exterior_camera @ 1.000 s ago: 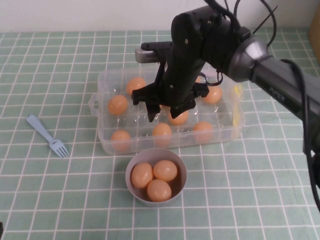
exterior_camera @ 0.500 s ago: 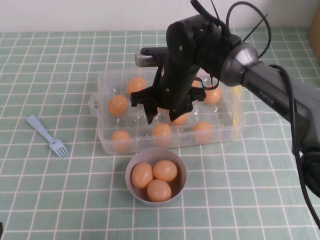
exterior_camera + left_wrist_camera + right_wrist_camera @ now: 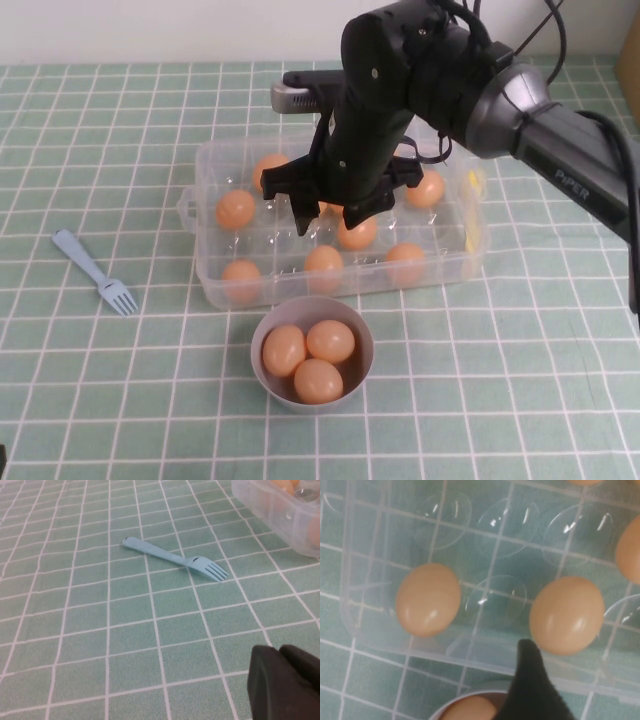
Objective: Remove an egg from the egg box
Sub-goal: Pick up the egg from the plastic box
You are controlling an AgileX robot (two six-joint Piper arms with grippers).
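The clear plastic egg box (image 3: 450, 272) stands mid-table and holds several orange-tan eggs. My right gripper (image 3: 328, 218) hangs open and empty just above the box's middle, its fingers straddling an empty cell. One egg (image 3: 357, 234) lies right beside its right finger. In the right wrist view one black finger (image 3: 530, 680) shows over the box's front wall (image 3: 485, 650), between two front-row eggs, one further off (image 3: 428, 599) and one close by (image 3: 566, 614). My left gripper (image 3: 287, 682) is shut and empty, low over the cloth, off to the left of the box.
A grey round bowl (image 3: 365, 345) with three eggs stands just in front of the box. A light blue plastic fork (image 3: 95, 270) lies on the checked green cloth to the left, also seen in the left wrist view (image 3: 175, 557). The box corner (image 3: 280, 505) shows there too.
My right gripper has risen slightly over the box and stays open. No egg has moved.
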